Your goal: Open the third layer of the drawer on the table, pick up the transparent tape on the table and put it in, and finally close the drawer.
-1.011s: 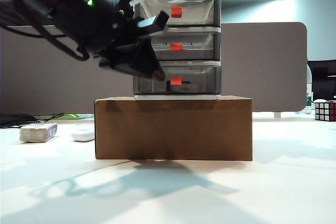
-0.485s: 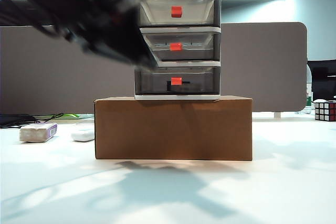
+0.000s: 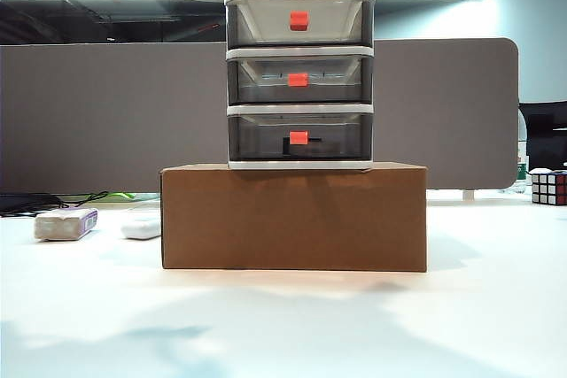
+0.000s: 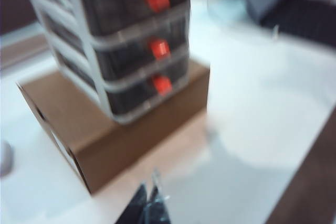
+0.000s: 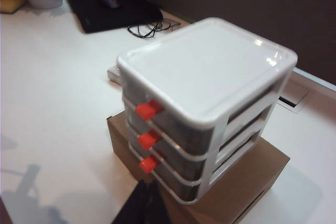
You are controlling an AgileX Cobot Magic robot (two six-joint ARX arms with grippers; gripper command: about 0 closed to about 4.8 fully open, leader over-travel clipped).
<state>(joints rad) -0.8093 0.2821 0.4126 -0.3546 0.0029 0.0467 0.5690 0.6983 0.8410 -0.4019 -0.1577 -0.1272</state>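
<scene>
Now withdrawn from the exterior view almost entirely, after crowding the cabinet front from 10 o'clock a second ago. Left behind only a faint shadow on the table [image 3: 283,325] and a blurred bit of the left gripper in the top left corner.

Left gripper [image 4: 148,204]: pulled well back and above, jaws pressed fully together, nothing between them. Right gripper [image 5: 144,203]: likewise raised and back, looking down on the white lid, fingers seemingly closed to a point and empty.

Unobstructed again: the drawer [image 3: 299,77], standing at 12 o'clock atop the brown cardboard box [image 3: 292,217] near the table's centre. Pushed home flush with the frame: the third layer [image 3: 299,136], its red-orange handle [image 3: 299,137] in line with the two above. Visible through the smoky front beside that handle, a dark shape [image 3: 310,142], too dim to name.

No transparent tape to be made out anywhere on the tabletop. Lying at 9 o'clock of the box, well apart from it, only a whitish block with a purple label [image 3: 64,223] and, just beside the box, a small white object [image 3: 142,226]; at 3 o'clock, far off, a puzzle cube [image 3: 549,187].

Judged from all this: likely the closing moment, lowest tier shut, both arms retreating. Unconfirmed, though, whether the tape sits inside.
</scene>
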